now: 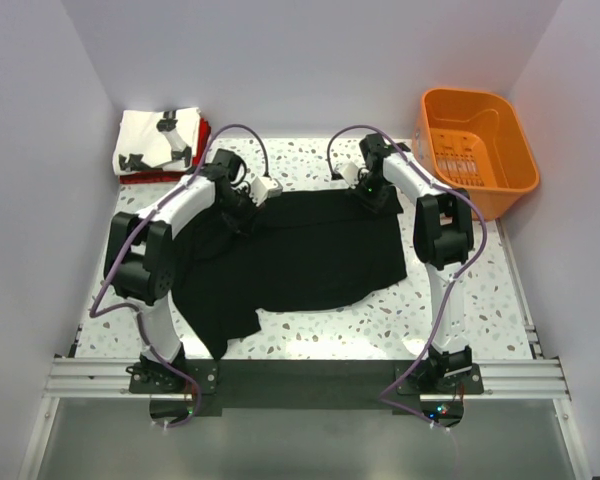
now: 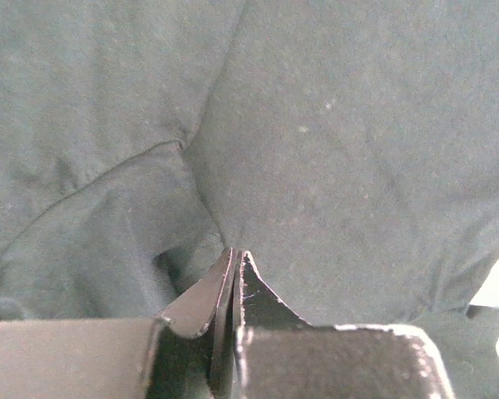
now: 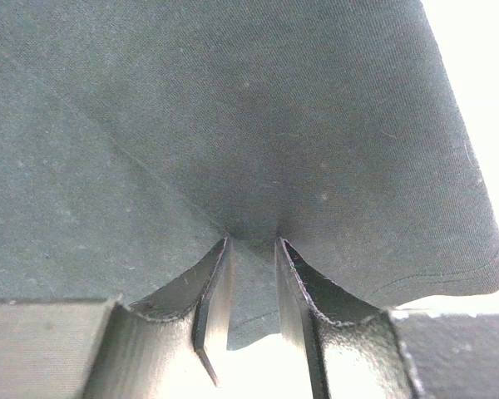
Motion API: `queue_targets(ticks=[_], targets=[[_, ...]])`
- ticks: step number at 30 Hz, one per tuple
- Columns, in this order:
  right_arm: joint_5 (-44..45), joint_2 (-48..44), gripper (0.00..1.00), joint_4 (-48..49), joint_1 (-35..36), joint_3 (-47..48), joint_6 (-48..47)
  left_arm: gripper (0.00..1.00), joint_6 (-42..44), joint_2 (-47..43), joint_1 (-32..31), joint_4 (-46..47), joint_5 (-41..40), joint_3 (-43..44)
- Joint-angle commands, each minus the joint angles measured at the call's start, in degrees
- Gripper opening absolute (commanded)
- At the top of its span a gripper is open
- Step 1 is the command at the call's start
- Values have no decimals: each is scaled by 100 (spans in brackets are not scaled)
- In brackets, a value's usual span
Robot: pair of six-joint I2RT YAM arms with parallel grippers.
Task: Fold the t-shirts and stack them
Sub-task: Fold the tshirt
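1. Left gripper (image 2: 235,256): the jaws are pressed fully together. A pinch of the black t-shirt (image 2: 333,150) is caught at the tips, and the cloth puckers toward that point.
2. Right gripper (image 3: 254,249): the jaws stand a narrow gap apart. The same garment lies nearly flat beneath the fingertips, with no fold between them. A hem edge shows just to the right, with bright surface beyond it.
3. Gripper locations, top view: both grippers sit at the far edge of the black t-shirt. The left one is toward its far-left part and the right one toward its far-right corner.
4. Garment position: the black t-shirt lies spread on the middle of the surface (image 1: 500,300), between the two arms.
5. Garment condition:
   - The centre and right side lie largely flat.
   - The left side is rumpled and partly hidden under the left arm.
   - A sleeve or flap trails toward the near-left.
   - No compact folded shape is present.
6. Work judged complete: the white t-shirt (image 1: 158,140), with black printed figures, lies folded at the far-left corner. It rests on the red t-shirt (image 1: 140,177), of which only an edge shows.
7. Work judged outstanding: the black t-shirt has to be folded and placed on that stack.
8. The orange basket (image 1: 477,150) stands at the far-right corner, apart from the garments.
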Motion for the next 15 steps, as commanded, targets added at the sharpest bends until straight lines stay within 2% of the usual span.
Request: queue_targets(ticks=[1,4,7,15], targets=[[13,-96,31,42,-4,137,-21,11,-253,-234,-58,283,-255,-144],[5,-87,31,33,13,163,-12,21,-289,-41,-66,232,-414,-74],[22,-70,31,42,22,163,-12,27,-289,152,-102,223,-546,-48],[92,-8,31,77,22,119,-12,33,-192,574,-137,284,-907,-30]])
